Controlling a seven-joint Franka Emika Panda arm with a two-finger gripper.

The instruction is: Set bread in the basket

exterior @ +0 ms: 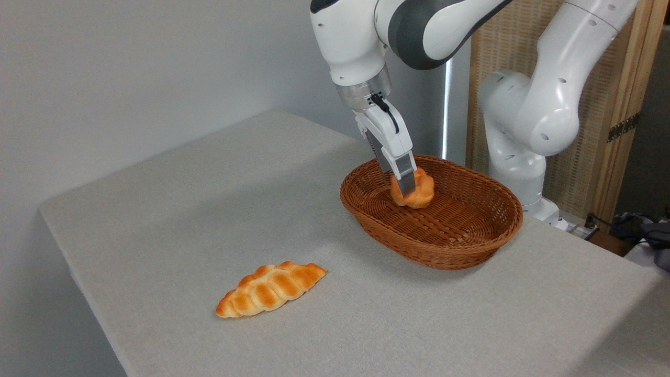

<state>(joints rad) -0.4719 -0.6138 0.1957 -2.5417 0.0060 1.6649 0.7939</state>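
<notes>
The bread (421, 192), a small golden-orange knotted bun, is inside the brown wicker basket (455, 241), over its far left part, low above or on the woven floor. My gripper (407, 189) reaches down into the basket from above and is opening to let go of the bun, with one grey finger (404, 178) across its front. The other finger is to the left of the bun.
A longer braided loaf (271, 288) lies on the grey table (172, 209) near the front left. The arm's white base (515, 157) stands just behind the basket on the right. Cables and dark items (644, 230) lie at the far right edge.
</notes>
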